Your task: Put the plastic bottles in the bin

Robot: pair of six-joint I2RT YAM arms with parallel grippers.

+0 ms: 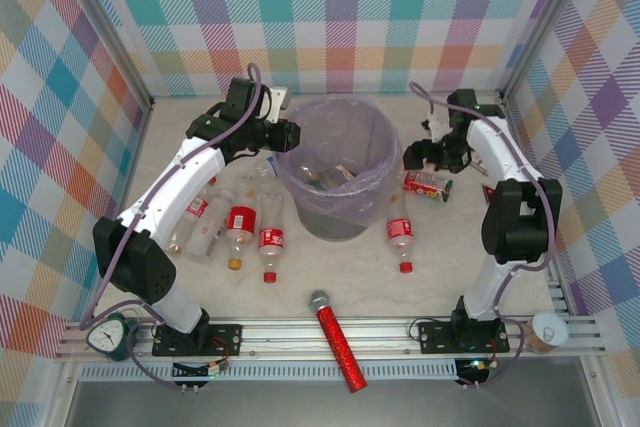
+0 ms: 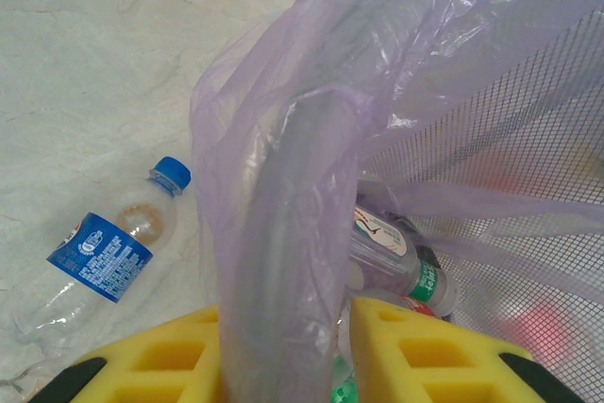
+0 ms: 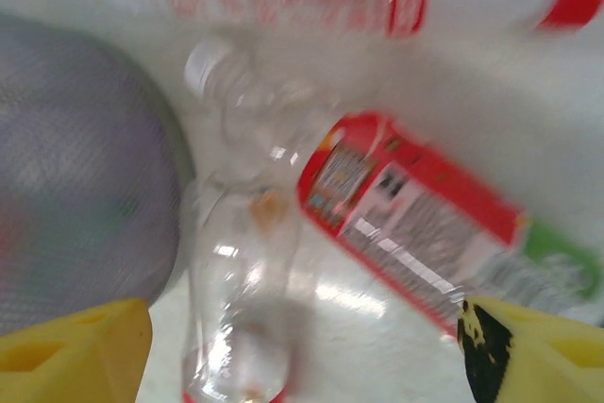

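Top: bin (image 1: 335,162) sits mid-table (image 1: 330,277) toward the far edge. Loose bottles (image 1: 240,222) lie to its left and right.

Left wrist: left gripper (image 2: 283,356) is clamped on the bin rim and bag. The blue-labelled bottle (image 2: 99,257) has unreadable print.

Right wrist: right gripper (image 3: 302,356) has its fingers apart over a clear bottle (image 3: 236,327). The red-labelled bottle (image 3: 415,224) is blurred and illegible.

I judge this the pickup step; next I lower, centre and close.

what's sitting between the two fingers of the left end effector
The bin rim, draped in the lavender bag, runs up between the yellow fingers of the left end effector, as the left wrist view shows.
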